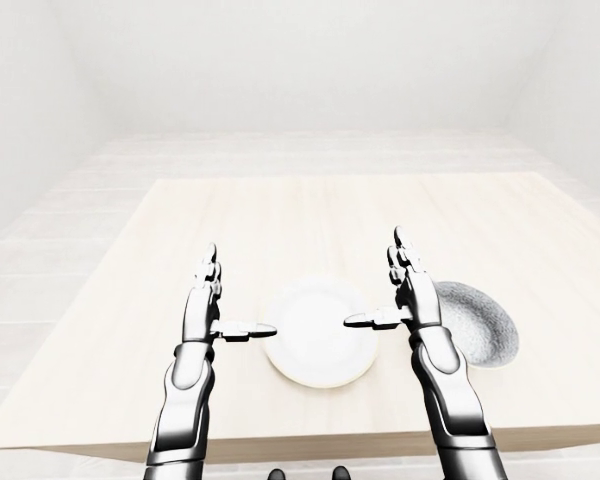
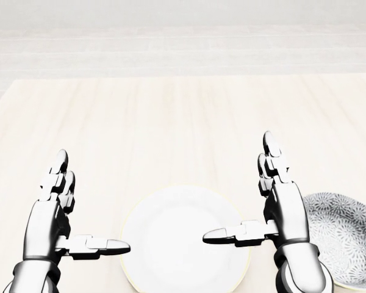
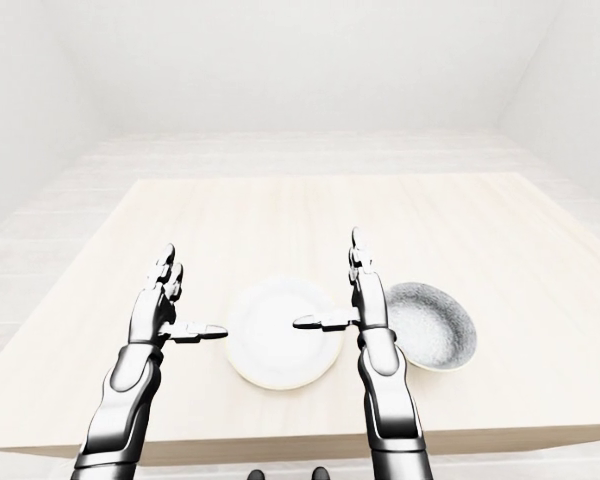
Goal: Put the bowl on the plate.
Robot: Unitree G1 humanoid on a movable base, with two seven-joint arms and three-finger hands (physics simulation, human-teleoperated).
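A plain white plate (image 2: 183, 238) lies on the light wooden table (image 2: 183, 122), low in the middle of the head view. To its right sits a grey patterned bowl (image 2: 344, 238), upright and apart from the plate. My left hand (image 2: 79, 213) hovers left of the plate, fingers straight and thumb pointing right, open and empty. My right hand (image 2: 250, 195) hangs between plate and bowl, fingers straight, its thumb reaching left over the plate's rim, open and holding nothing. The right forearm covers the bowl's left edge.
The table's near edge (image 1: 300, 445) runs along the bottom of the left-eye view. Pale plank floor (image 1: 300, 150) and white walls lie beyond the table.
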